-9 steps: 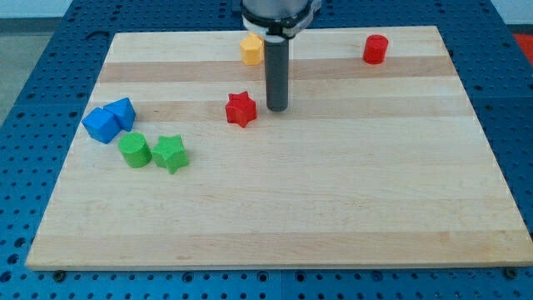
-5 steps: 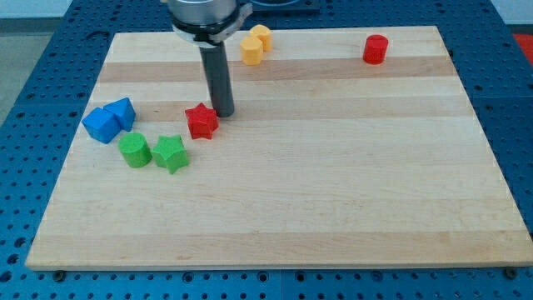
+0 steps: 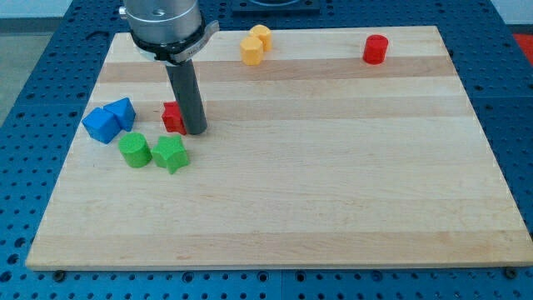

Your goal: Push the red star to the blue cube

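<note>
The red star lies left of the board's middle, partly hidden behind my rod. My tip rests against the star's right side. The blue cube sits near the board's left edge, with a second blue block touching it on its upper right. A gap about one block wide separates the star from that second blue block.
A green cylinder and a green star lie just below the red star. Two yellow blocks sit at the top middle. A red cylinder stands at the top right. The wooden board lies on a blue perforated table.
My tip has moved left and slightly down, pushing the red star leftward from the board's middle to close beside the blue blocks.
</note>
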